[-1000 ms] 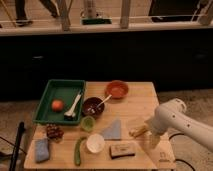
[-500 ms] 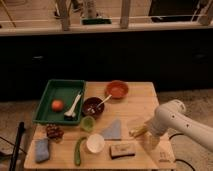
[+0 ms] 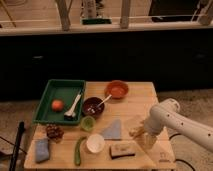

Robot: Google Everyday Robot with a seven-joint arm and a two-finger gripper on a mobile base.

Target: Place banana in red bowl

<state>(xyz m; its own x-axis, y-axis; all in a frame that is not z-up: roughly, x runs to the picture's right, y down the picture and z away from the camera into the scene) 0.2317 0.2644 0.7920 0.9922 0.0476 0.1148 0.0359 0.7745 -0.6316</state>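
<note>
Little has moved since the earlier frames: every item on the table [image 3: 145,97] sits where it was, and the arm [image 3: 175,119] keeps nearly the same reach over the right side. Near row, left to right: one blue-grey pad [image 3: 41,149]; one green cucumber-like vegetable [image 3: 79,150], lying lengthwise; one white cup [image 3: 95,143]; one dark flat block [image 3: 122,149]. Gripper [image 3: 142,136]: low over the near right of the table, angled down from the wrist, set at the banana [image 3: 134,132], which shows as a pale yellow shape at its tip, at or just above the tabletop. Grip state: the gripper stands wide open and does not yet have the fruit in hold. The low, angled pose suits a pick from the surface, so the step in hand is judged to be the grasp, with the carry not yet begun. Middle row: one brown cluster [image 3: 54,131]; one small green cup [image 3: 88,123]; one grey-blue cloth [image 3: 112,130], just left of the gripper. Far row: one green tray [image 3: 62,89] holding an orange-red fruit [image 3: 57,105] and a white utensil [image 3: 74,106]; one dark bowl [image 3: 91,107] with a white spoon [image 3: 104,100] leaning out of it; one red bowl [image 3: 117,90], upright, open side up, nothing seen inside, well apart from the banana toward the far edge. Judged route: up, then away and leftward, past the spoon's handle, which points toward the bowl.
</note>
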